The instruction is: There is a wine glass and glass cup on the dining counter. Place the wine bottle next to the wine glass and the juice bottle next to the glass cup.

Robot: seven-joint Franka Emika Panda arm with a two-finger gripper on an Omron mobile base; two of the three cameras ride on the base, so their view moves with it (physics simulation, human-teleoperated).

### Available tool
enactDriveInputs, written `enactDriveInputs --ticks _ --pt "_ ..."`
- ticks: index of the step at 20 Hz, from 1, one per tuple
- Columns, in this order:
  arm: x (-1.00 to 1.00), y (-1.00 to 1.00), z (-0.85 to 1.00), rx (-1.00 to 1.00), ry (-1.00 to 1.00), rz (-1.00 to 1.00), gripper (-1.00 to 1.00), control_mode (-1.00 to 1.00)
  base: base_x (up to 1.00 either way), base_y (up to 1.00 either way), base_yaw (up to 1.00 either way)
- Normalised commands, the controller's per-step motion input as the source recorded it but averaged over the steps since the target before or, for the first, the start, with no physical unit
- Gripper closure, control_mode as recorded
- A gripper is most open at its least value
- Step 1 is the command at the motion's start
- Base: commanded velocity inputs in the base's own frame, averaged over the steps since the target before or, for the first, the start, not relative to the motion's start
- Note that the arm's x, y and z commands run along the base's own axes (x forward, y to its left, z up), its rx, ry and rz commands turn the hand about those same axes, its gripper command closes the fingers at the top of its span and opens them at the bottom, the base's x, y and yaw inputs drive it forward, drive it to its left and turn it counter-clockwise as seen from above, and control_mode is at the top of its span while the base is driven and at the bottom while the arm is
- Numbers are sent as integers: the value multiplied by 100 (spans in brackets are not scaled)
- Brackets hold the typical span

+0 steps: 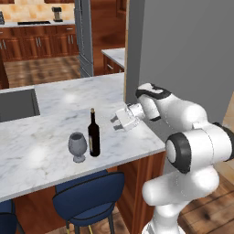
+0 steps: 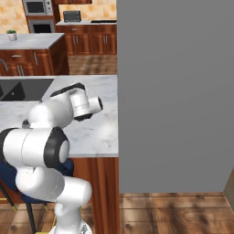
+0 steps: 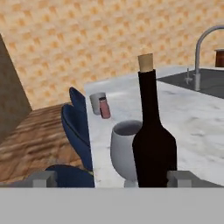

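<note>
The tall near-black wine bottle [image 1: 93,135] [image 3: 153,144] stands upright on the dining counter [image 1: 41,137] [image 3: 197,127], close beside the grey stemmed wine glass [image 1: 77,146] [image 3: 124,148]. My gripper [image 1: 119,121] [image 3: 112,178] hangs open just right of the bottle, apart from it, with nothing between its fingers. In the hand view the bottle stands between the two fingertips [image 3: 43,178]. Farther along the counter the glass cup [image 3: 96,103] stands with the small pinkish juice bottle [image 3: 105,108] right next to it.
A sink [image 1: 18,105] with a curved faucet [image 3: 204,48] is set into the counter's far side. A grey wall [image 1: 183,55] [image 2: 173,91] rises at the counter's right end. Dark blue stools [image 1: 89,196] [image 3: 76,127] line the near edge.
</note>
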Motion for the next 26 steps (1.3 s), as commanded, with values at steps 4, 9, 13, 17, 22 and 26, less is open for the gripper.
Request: enactDriveInputs --ticks 4,9,13,17,22,26 --pt "-42 -14 45 -14 20 -11 -100 -100 0 0 0" --pt "-55 -18 34 -19 4 -8 -100 -100 0 0 0" --pt "-63 -16 16 -25 0 -14 -100 -100 0 0 0" --pt "-63 -13 11 -24 0 -18 -100 -100 0 0 0" --pt "-73 -13 2 -21 -6 -18 -100 -100 0 0 0" --pt "-76 -13 0 -12 -7 -24 -100 -100 0 0 0"
